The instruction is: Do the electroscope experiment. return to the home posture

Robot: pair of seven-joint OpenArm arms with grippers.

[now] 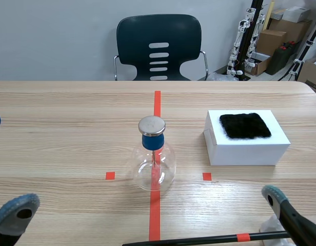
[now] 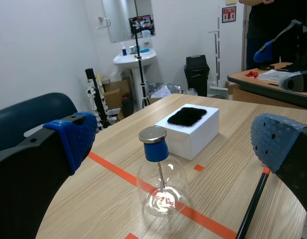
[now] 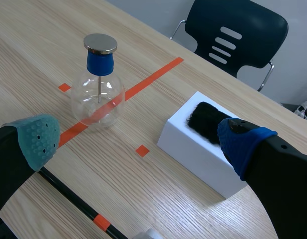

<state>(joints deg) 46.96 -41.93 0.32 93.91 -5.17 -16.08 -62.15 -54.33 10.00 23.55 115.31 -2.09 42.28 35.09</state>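
The electroscope, a clear glass flask with a blue stopper and a flat metal cap, stands upright on the red tape line at mid-table. To its right a black fur pad lies on top of a white box. A thin black rod with an orange band lies flat near the front edge. My left gripper is open at the near left, well back from the flask. My right gripper is open at the near right, above the rod. Neither one holds anything.
A dark chair stands behind the table's far edge. Something small and white lies under my right arm beside the rod's end. Boxes and equipment stand at the back right. In the left wrist view a person stands by another table.
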